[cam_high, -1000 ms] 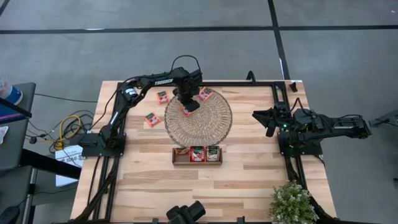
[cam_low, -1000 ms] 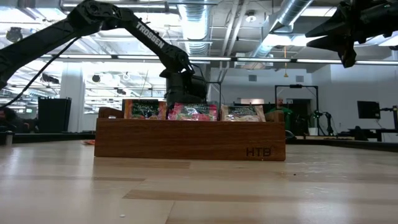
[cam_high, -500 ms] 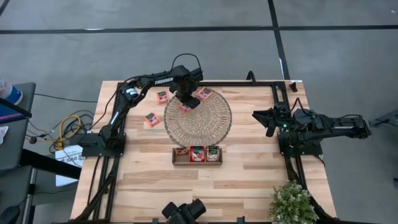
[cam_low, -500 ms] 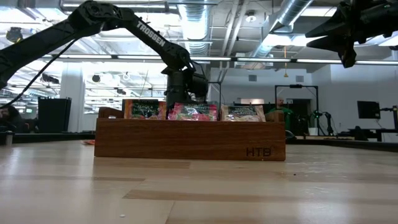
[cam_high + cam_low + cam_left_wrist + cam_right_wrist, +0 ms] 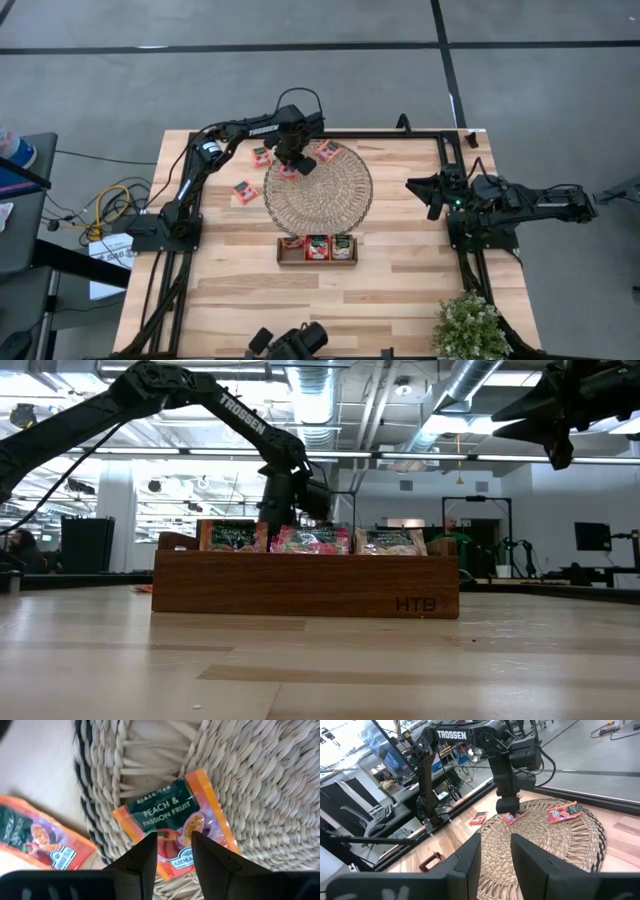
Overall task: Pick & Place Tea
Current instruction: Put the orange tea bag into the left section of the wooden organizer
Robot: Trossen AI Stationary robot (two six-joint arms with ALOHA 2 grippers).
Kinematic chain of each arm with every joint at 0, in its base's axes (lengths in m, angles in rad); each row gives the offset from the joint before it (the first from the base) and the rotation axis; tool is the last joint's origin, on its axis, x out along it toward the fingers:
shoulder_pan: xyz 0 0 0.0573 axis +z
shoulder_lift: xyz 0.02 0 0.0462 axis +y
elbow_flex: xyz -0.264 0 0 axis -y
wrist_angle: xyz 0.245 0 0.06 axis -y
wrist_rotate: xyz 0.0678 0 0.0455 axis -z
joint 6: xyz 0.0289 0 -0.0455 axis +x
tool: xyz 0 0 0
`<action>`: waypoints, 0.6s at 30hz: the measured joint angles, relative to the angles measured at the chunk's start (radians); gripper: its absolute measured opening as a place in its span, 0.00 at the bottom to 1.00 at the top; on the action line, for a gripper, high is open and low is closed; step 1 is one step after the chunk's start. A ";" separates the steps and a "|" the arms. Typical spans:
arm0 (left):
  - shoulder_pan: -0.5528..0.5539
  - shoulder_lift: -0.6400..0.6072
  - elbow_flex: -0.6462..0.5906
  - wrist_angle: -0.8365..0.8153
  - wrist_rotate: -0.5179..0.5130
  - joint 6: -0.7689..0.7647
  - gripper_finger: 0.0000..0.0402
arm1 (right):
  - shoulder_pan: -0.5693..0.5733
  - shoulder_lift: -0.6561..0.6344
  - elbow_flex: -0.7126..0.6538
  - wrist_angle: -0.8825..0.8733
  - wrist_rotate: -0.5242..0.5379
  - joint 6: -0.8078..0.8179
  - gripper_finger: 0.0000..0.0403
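Sachet (image 5: 172,827) on woven mat (image 5: 335,200) rim, left gripper (image 5: 172,851) jaws part-open astride it, grip uncertain. Risk: slips, snags weave. Right gripper (image 5: 436,197) idle, jaws apart.

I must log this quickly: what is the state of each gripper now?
Left gripper: fingers open, just over a tea sachet on the woven mat, holding nothing.
Right gripper: fingers open, empty.

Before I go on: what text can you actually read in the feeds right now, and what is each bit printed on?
"PEACH & PASSION FRUIT": on the tea sachet lying on the woven mat, below the left gripper.
"TROSSEN": on the left arm.
"HTB": on the wooden tray.
Too small or blurred to read: the line above "PEACH", the brand mark at that sachet's bottom, and the print on the sachets standing in the tray.
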 joint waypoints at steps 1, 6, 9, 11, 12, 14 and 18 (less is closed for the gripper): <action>0.000 -0.001 0.000 -0.005 0.000 -0.005 0.28 | 0.000 0.000 0.000 -0.002 0.000 0.000 0.24; 0.000 -0.005 0.048 -0.060 -0.003 -0.006 0.28 | 0.000 0.000 0.000 -0.013 0.000 -0.001 0.24; 0.000 -0.007 0.132 -0.096 -0.007 0.039 0.28 | 0.000 0.000 0.000 -0.026 0.000 -0.001 0.24; 0.000 -0.008 0.191 -0.099 -0.017 0.112 0.28 | 0.000 0.000 0.000 -0.029 0.000 -0.001 0.24; 0.000 -0.009 0.217 -0.096 -0.019 0.164 0.28 | 0.000 0.000 0.000 -0.028 0.000 -0.001 0.24; 0.000 -0.009 0.252 -0.081 -0.030 0.269 0.28 | 0.000 0.000 0.000 -0.029 0.000 -0.001 0.24; 0.020 -0.009 0.256 -0.030 -0.015 0.412 0.28 | 0.000 0.000 0.000 -0.028 0.000 -0.001 0.24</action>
